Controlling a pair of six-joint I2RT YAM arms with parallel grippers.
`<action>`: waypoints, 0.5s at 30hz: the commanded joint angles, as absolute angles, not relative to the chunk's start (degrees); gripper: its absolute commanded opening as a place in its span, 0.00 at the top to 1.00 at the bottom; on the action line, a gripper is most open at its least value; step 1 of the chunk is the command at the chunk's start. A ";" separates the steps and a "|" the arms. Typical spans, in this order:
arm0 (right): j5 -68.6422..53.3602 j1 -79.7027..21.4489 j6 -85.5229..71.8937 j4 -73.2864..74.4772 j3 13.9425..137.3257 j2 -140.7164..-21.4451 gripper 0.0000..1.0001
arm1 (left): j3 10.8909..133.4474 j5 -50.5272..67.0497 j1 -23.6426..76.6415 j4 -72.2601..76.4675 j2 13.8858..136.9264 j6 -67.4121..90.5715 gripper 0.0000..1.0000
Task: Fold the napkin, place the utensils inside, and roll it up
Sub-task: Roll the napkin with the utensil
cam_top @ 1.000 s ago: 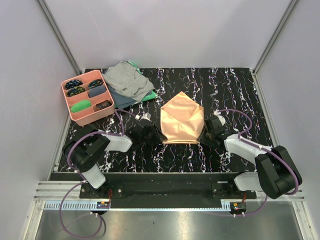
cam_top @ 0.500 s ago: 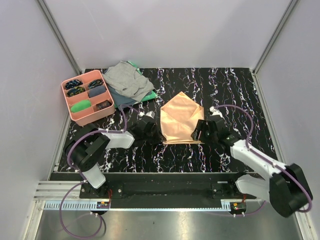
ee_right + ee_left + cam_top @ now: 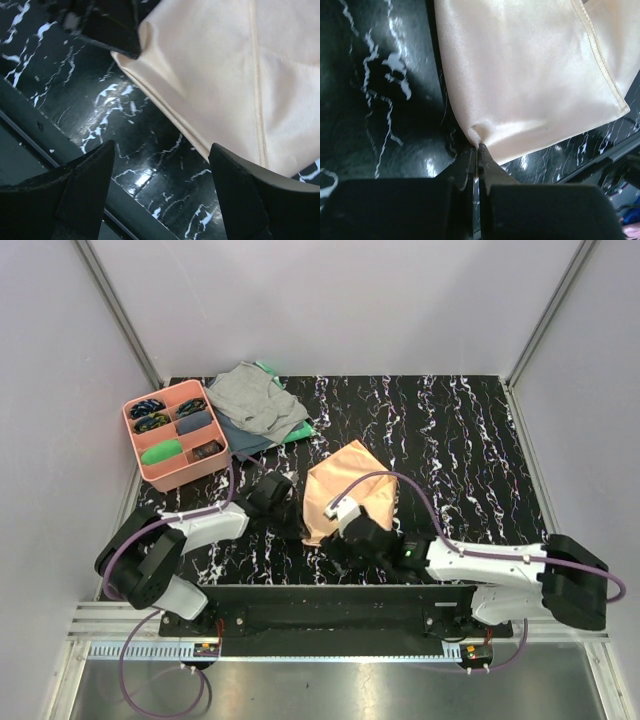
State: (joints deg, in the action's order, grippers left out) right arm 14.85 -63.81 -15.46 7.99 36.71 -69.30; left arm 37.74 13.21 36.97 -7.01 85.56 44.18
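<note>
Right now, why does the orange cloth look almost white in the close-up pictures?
Left wrist view: light bounces off the shiny napkin, washing it pale, and the left gripper pinching its edge is a dark blur. Right wrist view: the napkin looks pale too, and the table gleams with glare. Top view: farther off, it shows its real peach-orange.

Even overhead light, napkin (image 3: pixel 530 75) washed out close up, tabletop (image 3: pixel 120 100) glints
</note>
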 commanded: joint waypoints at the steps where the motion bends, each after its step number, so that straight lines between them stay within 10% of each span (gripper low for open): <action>1: 29.34 -72.22 -7.57 2.82 42.52 -76.78 0.15 | 37.00 16.96 36.04 -12.39 81.57 40.61 1.00; 15: 38.41 -77.87 -0.36 -2.10 46.41 -92.98 0.18 | 35.51 19.68 33.66 -16.17 79.37 37.27 1.00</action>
State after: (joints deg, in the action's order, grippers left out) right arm 35.81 -77.23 -3.09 3.40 45.65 -92.09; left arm 35.83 16.95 34.28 -15.70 81.06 39.00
